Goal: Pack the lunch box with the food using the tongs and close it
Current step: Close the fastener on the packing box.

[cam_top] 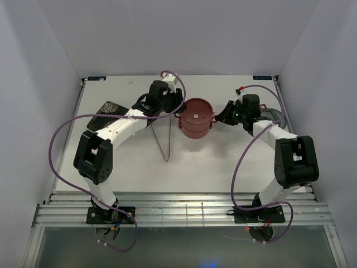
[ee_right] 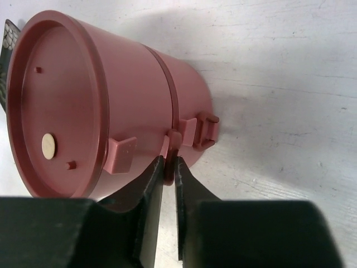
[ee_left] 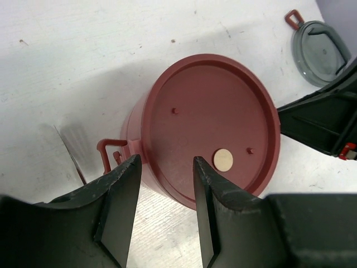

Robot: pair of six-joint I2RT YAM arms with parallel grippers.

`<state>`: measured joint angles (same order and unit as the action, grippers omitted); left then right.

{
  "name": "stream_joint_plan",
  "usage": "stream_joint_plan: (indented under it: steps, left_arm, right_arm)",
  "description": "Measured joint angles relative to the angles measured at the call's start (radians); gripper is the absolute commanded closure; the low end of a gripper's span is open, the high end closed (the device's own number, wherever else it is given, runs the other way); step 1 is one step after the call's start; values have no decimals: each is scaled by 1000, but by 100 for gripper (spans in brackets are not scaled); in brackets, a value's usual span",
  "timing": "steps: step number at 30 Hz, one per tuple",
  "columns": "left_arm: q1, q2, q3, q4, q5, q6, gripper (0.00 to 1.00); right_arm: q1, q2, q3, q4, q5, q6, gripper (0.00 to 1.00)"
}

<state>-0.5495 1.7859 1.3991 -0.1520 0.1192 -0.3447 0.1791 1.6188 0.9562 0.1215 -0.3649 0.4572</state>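
lunch box [cam_top: 196,118]: stacked, lidded, set between both grippers.
left gripper [ee_left: 165,164]: fingers parted, nothing held, poised at the lid rim; shown by left wrist view.
right gripper [ee_right: 169,162]: pinched on side clasp [ee_right: 172,142]; shown by right wrist view.
tongs [cam_top: 162,139]: laid left of box; top and left wrist views.

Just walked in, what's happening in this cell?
The lunch box stands stacked and lidded on the table. The right gripper is pinched on its side tab; the left gripper hangs open over the lid, holding nothing. The tongs lie on the table left of the box, with the dark patterned plate further left. No food is visible.
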Motion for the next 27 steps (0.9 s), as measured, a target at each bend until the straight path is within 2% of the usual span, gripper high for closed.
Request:
stream_joint_plan:
  steps: [2,4,19,23,27]
  left_arm:
    - [0,-10,-2,6,1,0,47]
    - [0,-17,-2,14,1,0,48]
    - [0,-19,-2,26,24,0,47]
    - [0,-19,-1,33,55,4,47]
    - [0,-8,1,47,78,7,48]
  right_arm:
    - [0,6,8,-2,1,-2,90]
    - [0,14,17,-5,5,-4,92]
    - [-1,55,72,-25,16,-27,92]
    - [-1,58,74,-26,18,-28,87]
    - [-1,61,76,-25,19,-29,73]
